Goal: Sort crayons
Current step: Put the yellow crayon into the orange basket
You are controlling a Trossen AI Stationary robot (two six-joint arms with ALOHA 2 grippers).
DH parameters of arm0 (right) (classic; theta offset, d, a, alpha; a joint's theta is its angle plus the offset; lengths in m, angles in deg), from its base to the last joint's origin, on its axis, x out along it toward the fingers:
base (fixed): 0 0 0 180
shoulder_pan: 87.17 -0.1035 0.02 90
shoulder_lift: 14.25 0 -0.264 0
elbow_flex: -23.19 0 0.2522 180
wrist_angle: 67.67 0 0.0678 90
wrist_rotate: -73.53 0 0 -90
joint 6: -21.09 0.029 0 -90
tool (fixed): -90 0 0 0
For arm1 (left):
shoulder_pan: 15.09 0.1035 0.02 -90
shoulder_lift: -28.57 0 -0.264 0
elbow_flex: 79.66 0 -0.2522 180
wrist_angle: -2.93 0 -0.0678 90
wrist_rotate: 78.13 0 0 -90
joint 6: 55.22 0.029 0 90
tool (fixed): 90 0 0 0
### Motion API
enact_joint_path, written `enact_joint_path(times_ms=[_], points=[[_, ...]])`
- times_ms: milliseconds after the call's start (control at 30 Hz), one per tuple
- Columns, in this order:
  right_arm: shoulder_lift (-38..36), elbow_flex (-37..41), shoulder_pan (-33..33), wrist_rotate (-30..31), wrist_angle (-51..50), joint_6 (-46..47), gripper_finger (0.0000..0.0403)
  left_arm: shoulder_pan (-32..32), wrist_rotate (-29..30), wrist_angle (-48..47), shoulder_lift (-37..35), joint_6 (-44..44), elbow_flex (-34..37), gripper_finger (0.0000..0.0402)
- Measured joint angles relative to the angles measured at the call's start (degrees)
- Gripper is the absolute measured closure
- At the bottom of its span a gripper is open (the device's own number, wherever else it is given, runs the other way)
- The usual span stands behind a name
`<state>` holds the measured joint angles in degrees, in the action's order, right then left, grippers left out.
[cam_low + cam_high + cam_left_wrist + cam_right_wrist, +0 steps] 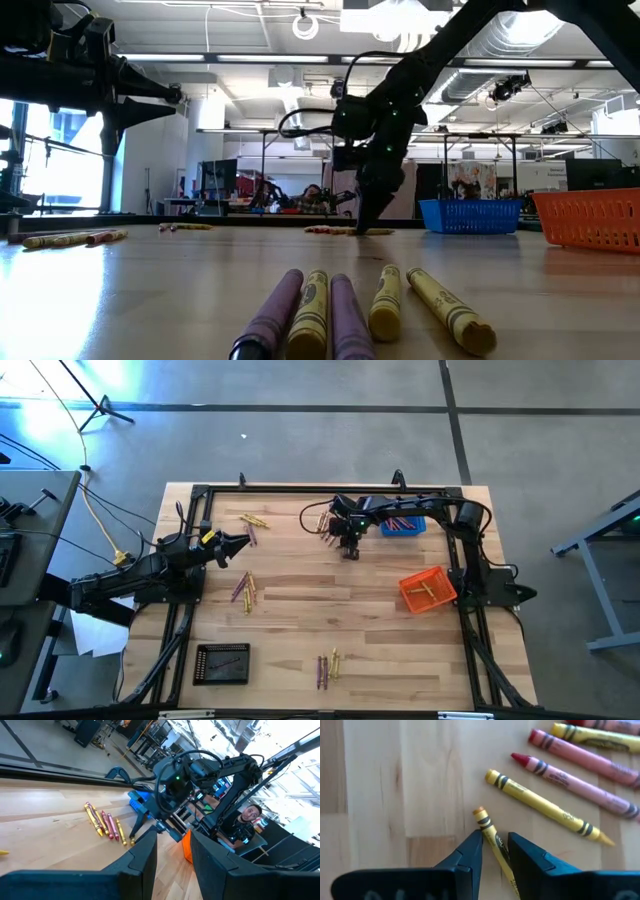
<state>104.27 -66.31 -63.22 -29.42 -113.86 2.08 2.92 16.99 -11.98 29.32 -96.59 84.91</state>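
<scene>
Table (300, 650), wood top, two arms at work.

Right gripper (495, 845): down at the far middle of the table, fingers narrow, not yet closed around one yellow crayon (492, 837) that lies on the wood. Not yet lifted, by the look of it.

Beside it: a small cluster of loose crayons (570, 765), yellow and red, just next to that one.

Left gripper (238, 544): held above the left side of the table, fingers a little apart with nothing between them, waiting.

Blue basket (403, 525): far right, some crayons inside.

Orange basket (428, 590): right side, at least one yellow crayon inside.

Black basket (222, 663): near left; contents too dark to tell.

Still loose: one group far left (254, 522), one group left of centre (244, 590), one group near the front edge (350, 310), purple and yellow.

Judgement: sorting begun, most crayons still out.
</scene>
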Motion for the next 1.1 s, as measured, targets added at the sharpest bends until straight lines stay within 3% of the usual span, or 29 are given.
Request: enact_joint_path(times_ms=[233,400,633,900,1100], points=[[0.02,0.04,0.20,-0.77,0.12,13.91,0.0332,0.01,0.00,0.00,-0.01,0.00,0.00,0.0296],[0.04,0.09,0.20,-1.79,-0.15,16.21,0.0388,0.00,0.00,0.00,0.01,0.00,0.00,0.0296],[-2.57,0.50,0.45,-3.35,-1.53,17.88,0.0393,0.00,0.00,-0.01,0.01,0.00,0.00,0.0296],[-12.26,0.50,1.13,-4.07,-13.61,19.60,0.0397,0.00,0.00,0.00,0.00,0.00,0.00,0.0296],[-21.24,0.87,-0.73,-4.07,-28.50,28.14,0.0396,-0.01,0.00,-0.01,0.01,0.00,0.00,0.0296]])
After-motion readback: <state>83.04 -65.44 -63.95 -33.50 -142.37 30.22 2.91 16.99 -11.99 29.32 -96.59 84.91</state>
